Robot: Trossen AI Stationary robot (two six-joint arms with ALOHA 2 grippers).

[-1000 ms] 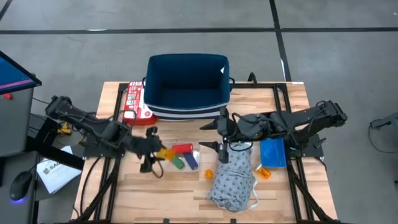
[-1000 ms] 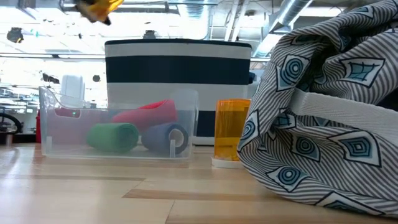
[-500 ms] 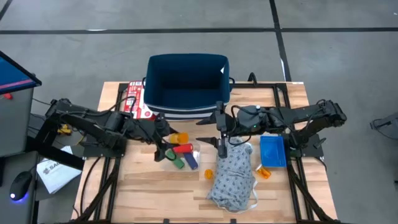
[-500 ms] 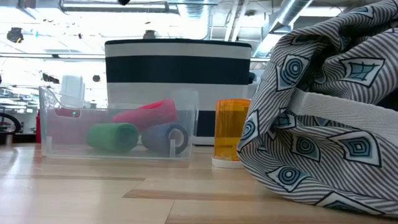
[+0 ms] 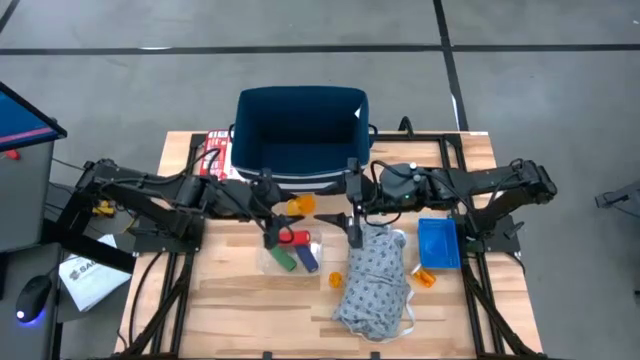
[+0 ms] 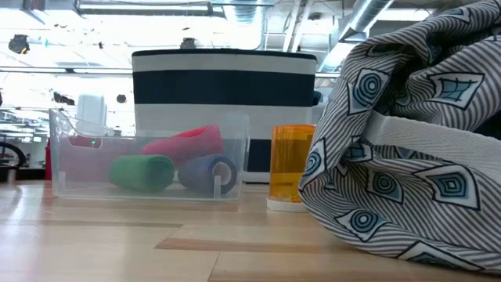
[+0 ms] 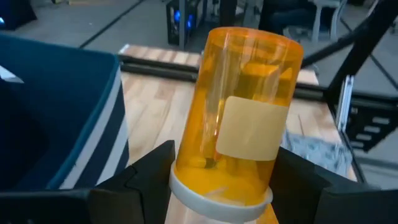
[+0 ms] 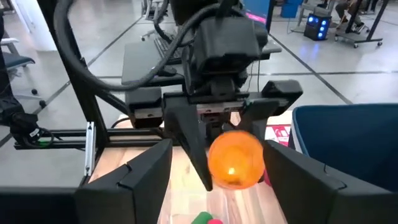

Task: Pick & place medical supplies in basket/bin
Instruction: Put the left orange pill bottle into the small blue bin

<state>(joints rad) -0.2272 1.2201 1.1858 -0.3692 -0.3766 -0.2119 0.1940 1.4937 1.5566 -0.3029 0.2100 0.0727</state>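
Note:
My left gripper (image 5: 281, 209) holds an orange pill bottle (image 5: 298, 205) in the air, just in front of the navy striped basket (image 5: 300, 135). My right gripper (image 5: 352, 210) stands open facing it, above the far end of the grey patterned garment (image 5: 375, 285), with nothing between its fingers. A clear tray (image 6: 149, 168) on the table holds a green (image 6: 141, 172), a red (image 6: 184, 141) and a blue cylinder (image 6: 210, 172). Another orange bottle (image 6: 291, 168) stands upright on its white cap beside the garment (image 6: 407, 141). My left gripper pinches the bottle between its two fingers (image 7: 152, 171) at the bottle's white-cap end (image 7: 214, 186). The fingers come nearly level from the table's left. The bottle sticks out forward past the fingers, its closed base (image 8: 235, 157) toward my right gripper, lifted clear of the table.
A small blue bin (image 5: 438, 243) sits on the table's right side, with an orange bottle (image 5: 425, 278) lying near it. A red-and-white flat box (image 5: 214, 160) lies left of the basket. Bare wood shows along the near edge on the left.
My left gripper has carried the orange bottle up and toward the table's right and far edge, from beside the clear tray to just in front of the basket, tipping toward level. It has risen out of the low view.

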